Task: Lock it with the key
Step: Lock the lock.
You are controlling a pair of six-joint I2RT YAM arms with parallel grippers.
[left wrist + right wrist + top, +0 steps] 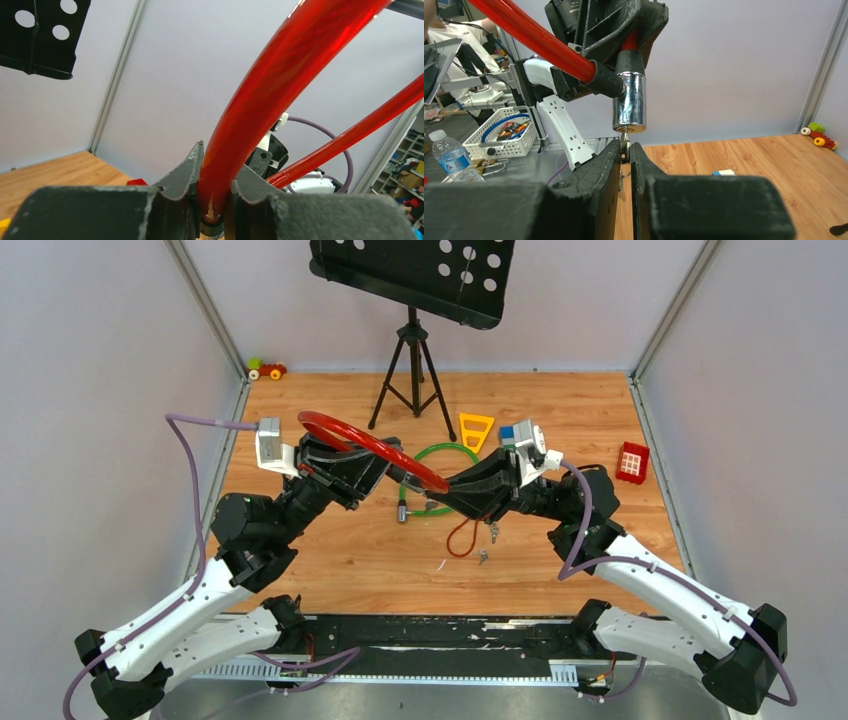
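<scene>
Currently the left gripper [217,170] is clamped tight on the red cable [280,85] just above its black end collar, with both fingers pressed against it. It holds the loop up off the table [350,560], arching over the middle.

The right gripper [625,148] is nearly closed, its fingers pinching the key [624,137]. The key points straight up. Its tip is in the bottom face of the chrome lock barrel [629,106], and only a short bit of shank shows between fingertips and barrel. The barrel hangs upright from the left gripper's end of the cable. The cable's other end, also black-collared, meets the barrel's side near the top. A thin wire ring hangs below the key between the fingers, but it's too small to make out.

In the top view both grippers meet mid-table, above the green cable [440,452] lying flat on the wood. A small metal bit [483,557] lies on the table near the right arm; I can't tell what it is. A thin red cord loop [460,540] is just beside it.

At the back are a yellow triangle [476,430], a red block [631,461] on the right, a toy car [267,369] in the left corner, and a black stand [411,370] on a tripod.
</scene>
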